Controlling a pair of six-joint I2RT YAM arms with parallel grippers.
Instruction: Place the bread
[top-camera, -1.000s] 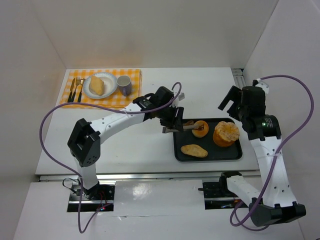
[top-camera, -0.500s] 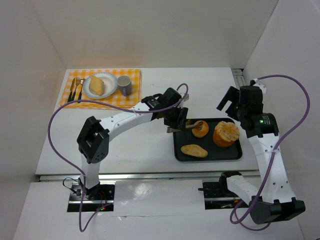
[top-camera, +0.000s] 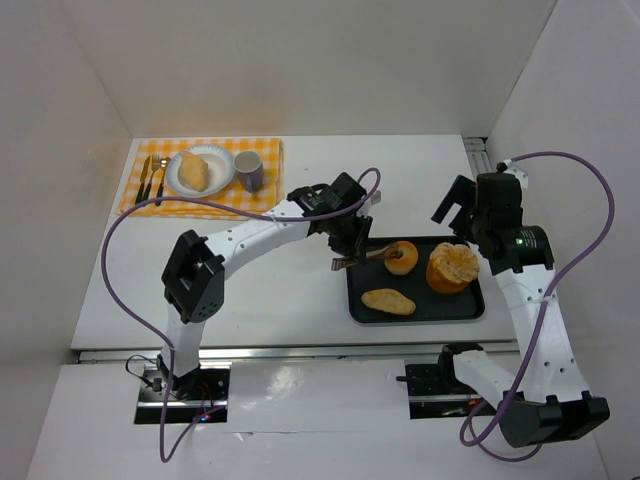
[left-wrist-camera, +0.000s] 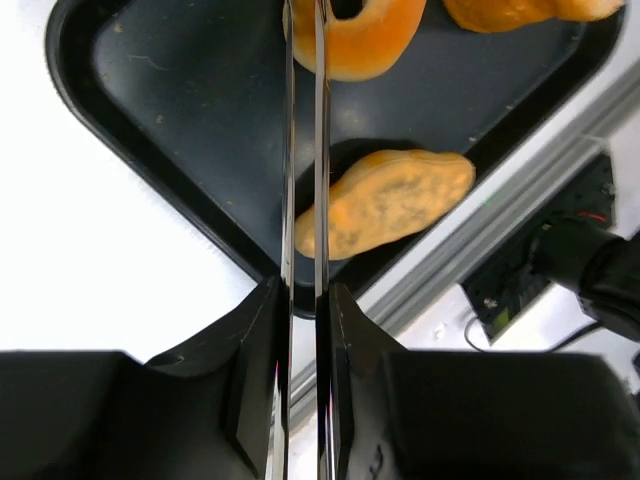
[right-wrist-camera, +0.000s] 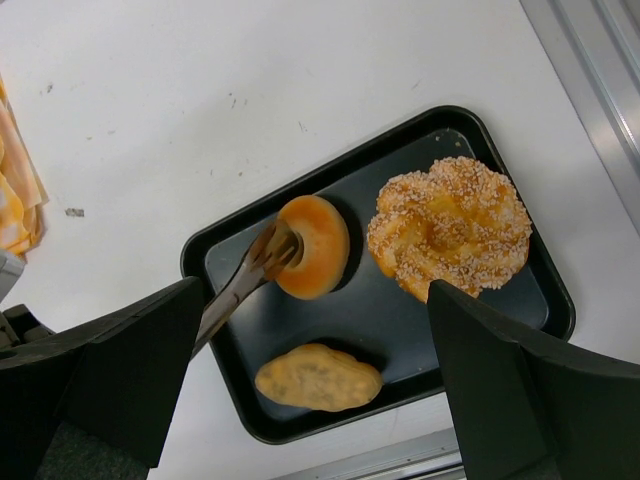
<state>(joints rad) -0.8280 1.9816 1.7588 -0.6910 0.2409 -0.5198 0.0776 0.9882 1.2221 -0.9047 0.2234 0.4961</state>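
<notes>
Left gripper (left-wrist-camera: 302, 305), clamped on tongs (left-wrist-camera: 302, 150) nipping the round bun (right-wrist-camera: 313, 246): grasp stage; next, a steady lift off the tray (right-wrist-camera: 410, 320).

White table (top-camera: 290, 300) enclosed by plain white walls (top-camera: 300, 60).

Overhead cam, 2 wrist cams downward, tray (top-camera: 445, 303) in all

Your left gripper (top-camera: 349, 236) now squeezes the tongs (top-camera: 362, 259), and their blades have come nearly together on the round bun (top-camera: 402, 257). Your left arm (top-camera: 195, 285) has swung its elbow slightly rightward, the wrist staying about where it was over the tray (top-camera: 447, 306).
</notes>
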